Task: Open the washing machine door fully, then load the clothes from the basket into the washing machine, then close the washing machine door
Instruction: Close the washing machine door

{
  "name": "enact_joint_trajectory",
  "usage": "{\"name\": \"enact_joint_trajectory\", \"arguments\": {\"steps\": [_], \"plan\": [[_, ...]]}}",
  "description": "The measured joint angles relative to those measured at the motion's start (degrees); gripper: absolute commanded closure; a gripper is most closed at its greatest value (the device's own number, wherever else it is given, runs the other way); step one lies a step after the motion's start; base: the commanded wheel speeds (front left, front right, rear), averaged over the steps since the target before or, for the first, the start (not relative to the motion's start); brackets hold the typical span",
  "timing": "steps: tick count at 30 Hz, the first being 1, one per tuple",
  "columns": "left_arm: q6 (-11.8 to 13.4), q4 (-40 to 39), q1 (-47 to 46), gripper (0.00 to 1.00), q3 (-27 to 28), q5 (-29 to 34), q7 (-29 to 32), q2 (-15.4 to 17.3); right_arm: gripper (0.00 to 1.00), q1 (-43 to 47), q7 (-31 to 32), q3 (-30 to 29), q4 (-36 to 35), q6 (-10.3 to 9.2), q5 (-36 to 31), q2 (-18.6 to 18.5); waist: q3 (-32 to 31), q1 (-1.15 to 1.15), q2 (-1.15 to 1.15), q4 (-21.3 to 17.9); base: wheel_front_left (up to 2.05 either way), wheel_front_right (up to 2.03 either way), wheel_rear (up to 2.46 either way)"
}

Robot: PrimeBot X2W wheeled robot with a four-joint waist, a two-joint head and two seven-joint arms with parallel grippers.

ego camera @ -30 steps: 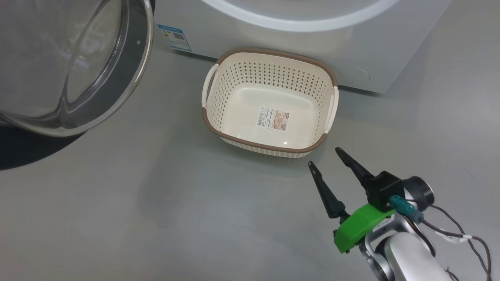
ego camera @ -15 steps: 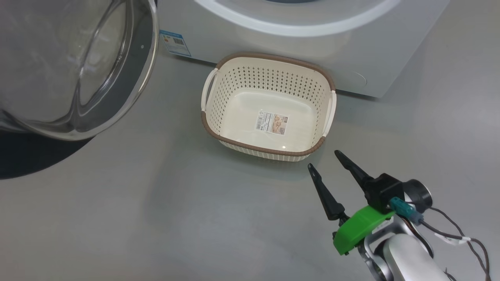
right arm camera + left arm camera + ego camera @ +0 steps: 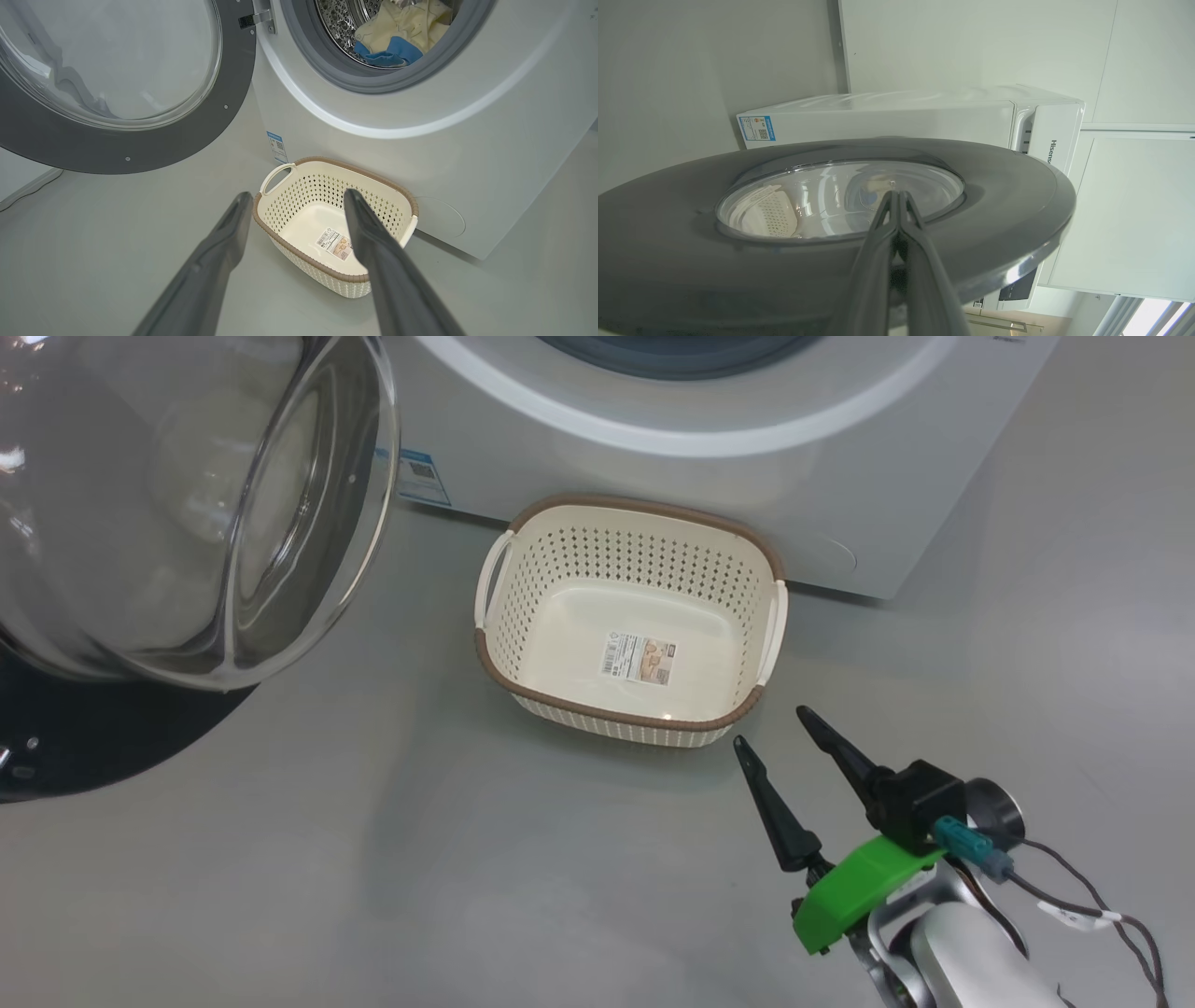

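Observation:
The washing machine door (image 3: 187, 513) stands swung open at the left, its glass bowl bulging toward me; the right wrist view shows the washing machine door (image 3: 117, 84) beside the drum opening. The clothes (image 3: 397, 32), pale yellow with a blue part, lie inside the drum of the washing machine (image 3: 420, 116). The basket (image 3: 630, 616) sits on the floor before the washing machine (image 3: 747, 448) with nothing in it but its label. My right gripper (image 3: 767, 728) hangs open just in front of the basket's right corner. My left gripper (image 3: 895, 193) is shut, fingertips close to the outer face of the washing machine door (image 3: 994, 200).
Grey floor (image 3: 420, 859) spreads around the basket. Loose cables (image 3: 1092, 910) trail from the right wrist. White wall panels (image 3: 1134, 186) stand behind the machine in the left wrist view.
The head camera has tilted up, so the basket and machine sit lower in the picture and more of the drum rim shows. The right gripper stays open in about the same place.

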Motion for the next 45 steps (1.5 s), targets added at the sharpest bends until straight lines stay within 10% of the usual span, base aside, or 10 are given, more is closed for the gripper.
{"name": "enact_joint_trajectory", "arguments": {"steps": [45], "plan": [[10.17,-26.42,14.15,1.00,1.80,-3.10,2.70,-10.98,0.00,2.43,-3.94,1.59,3.12,0.00,6.66,0.01,-9.53,0.00,0.00,-12.50,0.00,0.00,0.00]]}}
